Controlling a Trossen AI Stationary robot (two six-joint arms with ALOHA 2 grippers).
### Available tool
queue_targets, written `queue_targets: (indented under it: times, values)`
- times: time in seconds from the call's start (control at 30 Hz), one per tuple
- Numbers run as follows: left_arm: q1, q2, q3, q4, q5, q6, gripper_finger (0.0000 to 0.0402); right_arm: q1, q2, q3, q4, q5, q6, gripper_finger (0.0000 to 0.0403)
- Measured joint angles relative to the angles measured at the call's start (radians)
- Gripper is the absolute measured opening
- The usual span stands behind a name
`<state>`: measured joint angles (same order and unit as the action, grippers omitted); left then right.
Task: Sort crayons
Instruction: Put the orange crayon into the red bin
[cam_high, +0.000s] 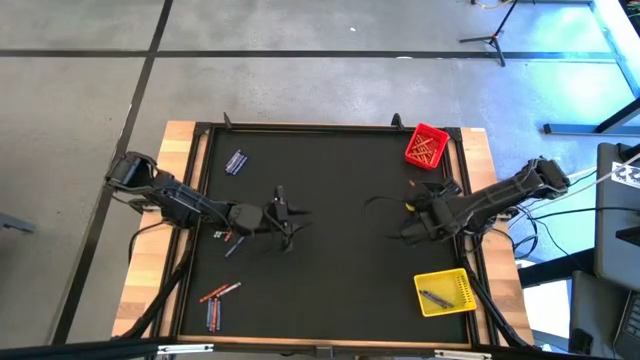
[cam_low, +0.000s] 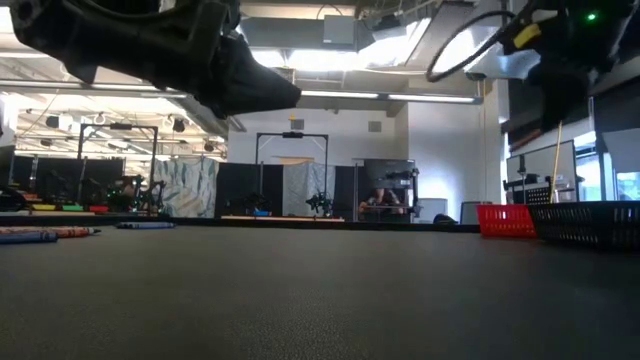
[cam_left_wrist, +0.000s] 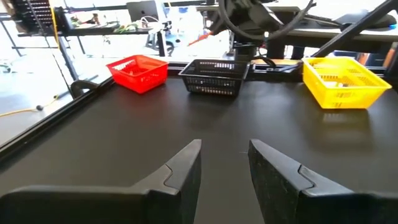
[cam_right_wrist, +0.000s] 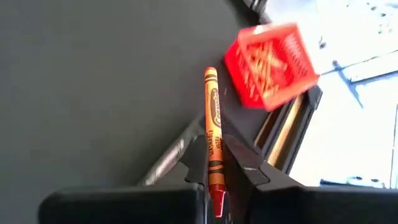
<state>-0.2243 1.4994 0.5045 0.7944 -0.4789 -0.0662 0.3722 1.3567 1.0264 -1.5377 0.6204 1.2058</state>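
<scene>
Crayon (cam_right_wrist: 213, 130) between right end effector (cam_right_wrist: 219, 177) fingers

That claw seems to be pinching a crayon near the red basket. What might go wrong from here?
Two risks, I'd guess. The right claw grips the thin orange-red wax crayon close to one end, so most of it sticks out; it could swivel or slip free. The small red plastic mesh bin is a small target at the black mat's corner, so a drop slightly off could send the crayon onto the mat or over the edge.

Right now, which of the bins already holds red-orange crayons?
The red bin at the table's far right corner; red-orange crayons lie in it. The yellow bin holds a grey one, and the black bin shows none.
</scene>
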Motion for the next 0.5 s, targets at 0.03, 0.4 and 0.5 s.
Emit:
queue_targets:
  times: [0.03, 0.4, 0.5]
  values:
    - [0.002, 0.000, 0.000, 0.000, 0.000, 0.000, 0.0126, 0.000, 0.000, 0.000, -0.007, -0.021, -0.002, 0.0028]
    - [0.003, 0.000, 0.000, 0.002, 0.001, 0.020, 0.0126, 0.178, -0.008, 0.009, -0.003, -0.333, 0.014, 0.0028]
    - [0.003, 0.000, 0.000, 0.010, 0.001, 0.007, 0.0126, 0.274, -0.008, 0.026, 0.009, -0.403, 0.086, 0.0028]
